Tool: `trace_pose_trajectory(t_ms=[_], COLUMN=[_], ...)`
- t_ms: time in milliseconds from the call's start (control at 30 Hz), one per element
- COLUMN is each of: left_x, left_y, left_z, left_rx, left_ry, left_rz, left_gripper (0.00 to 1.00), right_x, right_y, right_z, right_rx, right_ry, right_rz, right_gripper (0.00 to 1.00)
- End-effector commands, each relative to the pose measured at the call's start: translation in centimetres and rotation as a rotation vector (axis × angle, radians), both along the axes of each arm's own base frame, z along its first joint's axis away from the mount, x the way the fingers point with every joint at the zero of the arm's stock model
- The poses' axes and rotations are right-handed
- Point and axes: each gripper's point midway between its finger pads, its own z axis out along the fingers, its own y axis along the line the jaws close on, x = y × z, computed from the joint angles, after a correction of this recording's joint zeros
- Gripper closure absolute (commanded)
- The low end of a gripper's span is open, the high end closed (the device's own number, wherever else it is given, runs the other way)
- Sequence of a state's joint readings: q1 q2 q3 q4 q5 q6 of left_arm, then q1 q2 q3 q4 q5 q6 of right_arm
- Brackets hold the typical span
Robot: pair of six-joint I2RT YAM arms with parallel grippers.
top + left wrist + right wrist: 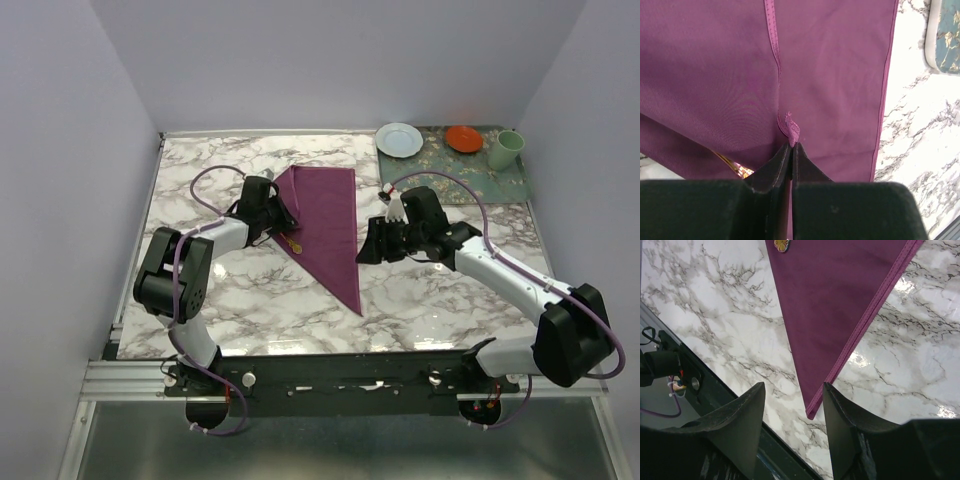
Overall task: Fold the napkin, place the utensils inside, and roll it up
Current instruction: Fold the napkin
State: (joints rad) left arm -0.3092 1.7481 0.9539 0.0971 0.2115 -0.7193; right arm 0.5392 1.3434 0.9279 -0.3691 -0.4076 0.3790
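**Napkin hem pinched by left tool**

The plum napkin (328, 225) is laid as a folded triangle on the marble table (440, 300). Its hem is pinched in the left gripper (791, 146), whose jaws are nearly together. The knife (293, 243) is tucked beneath the fold, with only its gold end seen. The right gripper (792, 405) is held wide above the napkin's near point.

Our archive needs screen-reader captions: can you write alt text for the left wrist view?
The left gripper pinches a small pucker of the purple napkin, which fills most of the view. A bit of the gold knife shows at the cloth's lower-left edge; marble table and a green mat corner lie right.
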Motion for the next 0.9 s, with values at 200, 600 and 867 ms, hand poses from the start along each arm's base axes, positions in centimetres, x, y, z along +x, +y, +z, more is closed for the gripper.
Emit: trace_pose_trajectory(t_ms=[200, 600, 867], left_x=[-0.6, -2.1, -2.6], left_y=[0.5, 0.9, 0.9], left_z=[2.3, 1.3, 0.0], left_rx=[-0.012, 0.005, 0.001], left_ry=[-0.059, -0.04, -0.007], left_rz=[0.024, 0.001, -0.002], left_gripper=[0.89, 0.86, 0.82], right_x=[0.0, 0.0, -0.1], right_y=[0.3, 0.7, 0.7], right_z=[-0.8, -1.0, -1.3], right_rx=[0.024, 0.037, 0.036], right_ry=[0.019, 0.033, 0.045], right_rz=[0.004, 0.014, 0.018], right_gripper=[0.42, 0.42, 0.42])
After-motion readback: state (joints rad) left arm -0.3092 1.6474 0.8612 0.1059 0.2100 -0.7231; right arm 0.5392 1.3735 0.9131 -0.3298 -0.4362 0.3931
